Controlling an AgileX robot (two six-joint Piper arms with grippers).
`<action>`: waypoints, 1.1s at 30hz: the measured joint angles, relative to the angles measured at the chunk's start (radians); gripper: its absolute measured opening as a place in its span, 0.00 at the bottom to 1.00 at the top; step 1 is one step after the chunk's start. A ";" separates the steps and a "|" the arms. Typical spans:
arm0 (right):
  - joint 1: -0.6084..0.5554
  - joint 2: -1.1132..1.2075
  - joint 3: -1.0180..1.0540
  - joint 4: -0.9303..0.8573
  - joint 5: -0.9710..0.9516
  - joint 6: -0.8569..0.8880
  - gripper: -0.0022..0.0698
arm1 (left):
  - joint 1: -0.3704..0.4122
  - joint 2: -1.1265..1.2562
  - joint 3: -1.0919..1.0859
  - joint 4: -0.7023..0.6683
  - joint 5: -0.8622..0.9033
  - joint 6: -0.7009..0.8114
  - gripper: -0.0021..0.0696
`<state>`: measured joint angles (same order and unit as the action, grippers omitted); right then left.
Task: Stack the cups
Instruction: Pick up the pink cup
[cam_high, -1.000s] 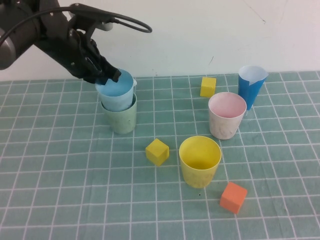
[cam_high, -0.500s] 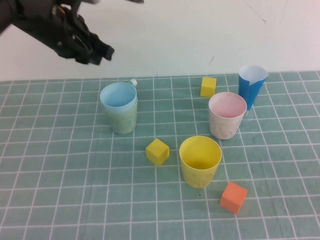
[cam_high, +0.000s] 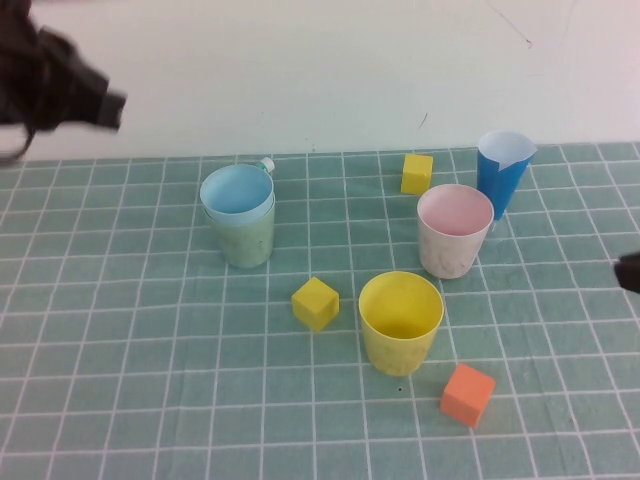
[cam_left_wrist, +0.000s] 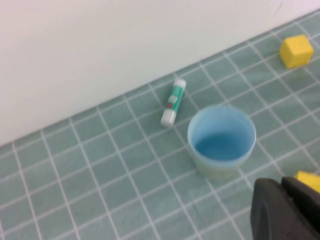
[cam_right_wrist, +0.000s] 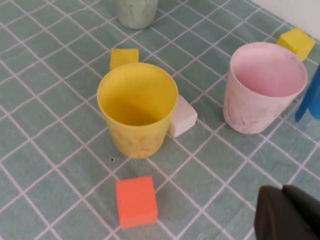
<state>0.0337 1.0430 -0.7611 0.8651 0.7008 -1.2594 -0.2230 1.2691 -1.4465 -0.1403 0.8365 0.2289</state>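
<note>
- Since the earlier frames the left gripper has been lifted off the light blue cup and drawn back to the upper left of the high view; its jaws are clenched on nothing, and the dark fingers are seen pressed together at the lower right of the left wrist view.
- At the same time the right gripper has come into the high view at the right edge, closed and empty.
- Left behind — and seated fully — the light blue cup is nested inside the sage green cup, left of centre in the high view.
- Two cups are left single: the yellow cup at lower centre and the pink cup up and right of it, both upright and apart from each other.
- All four are judged to be light, thin-walled plastic — stiff enough at the rim, smooth, easily tipped or squeezed out of round.
- A pinch over one rim wall, one finger inside and one outside, is judged the best hold.
- Care is needed near the yellow cube, the orange cube and the dark blue object.
- A small green-and-white tube lies behind the stacked pair, near the wall.
</note>
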 joint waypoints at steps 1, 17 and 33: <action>0.009 0.031 -0.023 0.000 0.000 -0.004 0.03 | 0.000 -0.044 0.064 0.004 -0.027 0.000 0.03; 0.335 0.612 -0.616 -0.382 0.071 0.318 0.04 | 0.000 -0.477 0.789 0.036 -0.452 0.000 0.03; 0.344 0.992 -0.958 -0.497 0.154 0.399 0.59 | 0.000 -0.521 0.944 0.047 -0.578 -0.002 0.03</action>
<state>0.3780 2.0355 -1.7190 0.3683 0.8550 -0.8601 -0.2230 0.7476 -0.5025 -0.0932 0.2586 0.2271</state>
